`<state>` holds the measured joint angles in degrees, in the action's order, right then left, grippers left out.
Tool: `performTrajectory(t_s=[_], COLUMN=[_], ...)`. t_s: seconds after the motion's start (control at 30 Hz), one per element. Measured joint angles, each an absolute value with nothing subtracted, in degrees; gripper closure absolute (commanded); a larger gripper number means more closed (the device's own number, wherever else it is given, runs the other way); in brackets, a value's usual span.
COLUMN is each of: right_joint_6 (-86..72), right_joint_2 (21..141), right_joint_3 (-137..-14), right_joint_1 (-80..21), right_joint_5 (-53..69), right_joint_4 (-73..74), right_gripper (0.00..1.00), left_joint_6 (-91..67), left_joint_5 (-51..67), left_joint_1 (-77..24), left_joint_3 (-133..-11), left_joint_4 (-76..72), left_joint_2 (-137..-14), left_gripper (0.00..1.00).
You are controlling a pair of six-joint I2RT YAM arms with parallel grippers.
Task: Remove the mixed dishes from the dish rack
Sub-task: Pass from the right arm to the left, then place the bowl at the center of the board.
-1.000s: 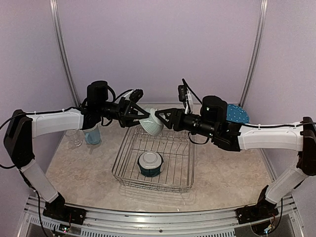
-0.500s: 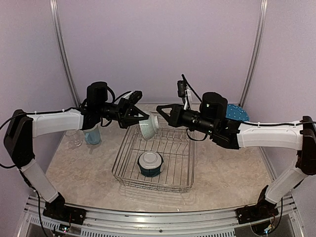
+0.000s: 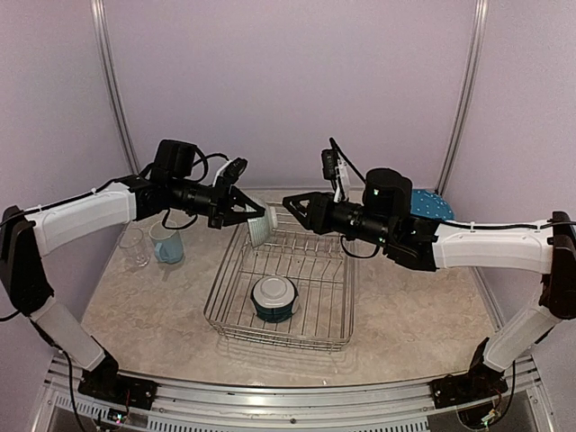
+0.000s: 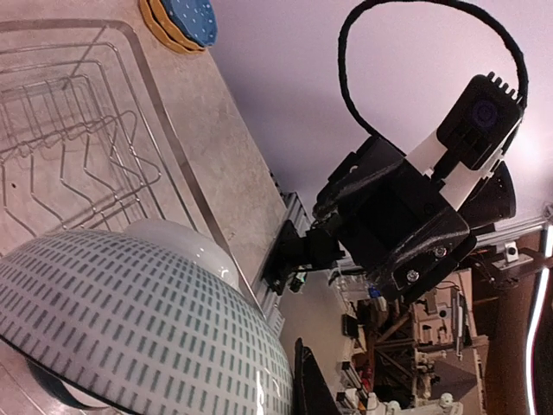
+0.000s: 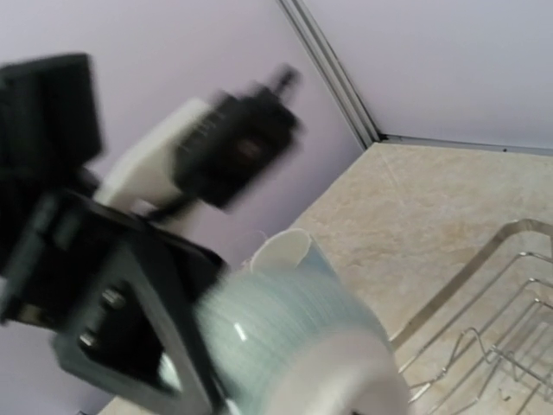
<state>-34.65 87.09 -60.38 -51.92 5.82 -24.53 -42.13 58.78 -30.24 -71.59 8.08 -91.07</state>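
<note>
My left gripper (image 3: 256, 217) is shut on the rim of a pale bowl (image 3: 259, 229) with a dashed pattern, held tilted over the far left corner of the dish rack (image 3: 229, 297). In the left wrist view that bowl (image 4: 130, 328) fills the lower left, with one dark finger (image 4: 309, 393) beside it. My right gripper (image 3: 291, 207) hangs open just right of the bowl, not touching it. In the blurred right wrist view the bowl (image 5: 294, 346) is close in front. A second teal bowl (image 3: 274, 298) sits inside the rack.
A light blue mug (image 3: 167, 243) and a clear glass (image 3: 135, 248) stand on the table left of the rack. A blue plate on yellow-orange plates (image 3: 434, 207) lies at the back right, behind the right arm. Purple walls close in the back and sides.
The right gripper closed slightly and barely moved. The left arm, shut on the bowl, has pulled it to the left.
</note>
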Motion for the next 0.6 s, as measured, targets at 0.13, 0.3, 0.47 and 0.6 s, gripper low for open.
performTrajectory(t_s=[0.13, 0.3, 0.47, 0.6], right_joint_6=[-34.3, -34.1, -34.2, -34.2], right_joint_2=[87.0, 87.0, 87.0, 87.0], right_joint_3=[-60.4, -60.4, -60.4, -60.4], right_joint_1=[-51.9, -51.9, -51.9, -51.9], right_joint_5=[5.3, 5.0, 4.9, 4.9], right_joint_4=[-23.3, -22.7, -22.3, -22.1], right_gripper=[0.65, 0.65, 0.64, 0.64], left_joint_6=[-35.0, -31.7, -31.6, -32.8], left_joint_5=[47.0, 24.4, 10.0, 5.2], left_joint_1=[-30.3, -30.3, -29.5, -28.1], left_joint_3=[-73.7, -74.7, -77.3, -79.6], left_joint_4=[17.4, 26.6, 34.1, 38.3], left_joint_2=[-86.7, -82.8, -83.8, -86.3], left_gripper=[1.00, 1.00, 1.00, 1.00])
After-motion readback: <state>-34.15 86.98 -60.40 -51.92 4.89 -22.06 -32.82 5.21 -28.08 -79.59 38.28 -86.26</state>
